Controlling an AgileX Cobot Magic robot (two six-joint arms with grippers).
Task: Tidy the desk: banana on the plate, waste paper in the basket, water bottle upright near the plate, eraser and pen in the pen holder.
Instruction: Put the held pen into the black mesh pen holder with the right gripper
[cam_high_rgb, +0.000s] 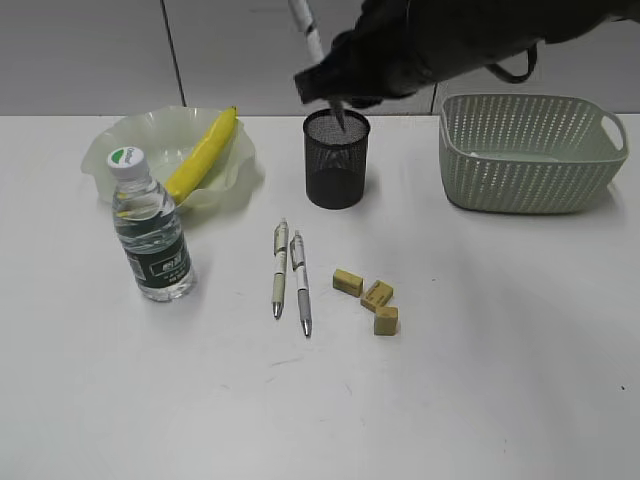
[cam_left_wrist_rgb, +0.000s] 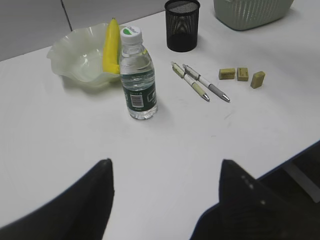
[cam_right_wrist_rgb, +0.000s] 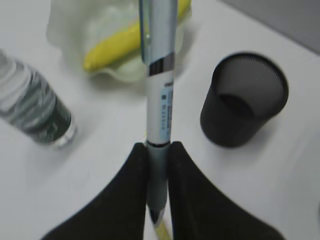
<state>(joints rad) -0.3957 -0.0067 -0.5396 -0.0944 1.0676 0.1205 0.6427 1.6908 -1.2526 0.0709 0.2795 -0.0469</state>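
My right gripper (cam_high_rgb: 335, 88) is shut on a silver pen (cam_right_wrist_rgb: 160, 100) and holds it upright, tip down, over the black mesh pen holder (cam_high_rgb: 337, 158). Two more pens (cam_high_rgb: 280, 268) lie side by side on the desk (cam_high_rgb: 480, 400), with three tan erasers (cam_high_rgb: 377, 295) to their right. The banana (cam_high_rgb: 205, 150) lies in the pale green plate (cam_high_rgb: 120, 140). The water bottle (cam_high_rgb: 150, 235) stands upright in front of the plate. The basket (cam_high_rgb: 530, 150) is at the back right. No waste paper shows. My left gripper (cam_left_wrist_rgb: 165, 170) is open and empty above bare desk.
The desk's front right edge shows in the left wrist view (cam_left_wrist_rgb: 300, 150), with dark floor beyond it. A grey wall panel runs behind the desk.
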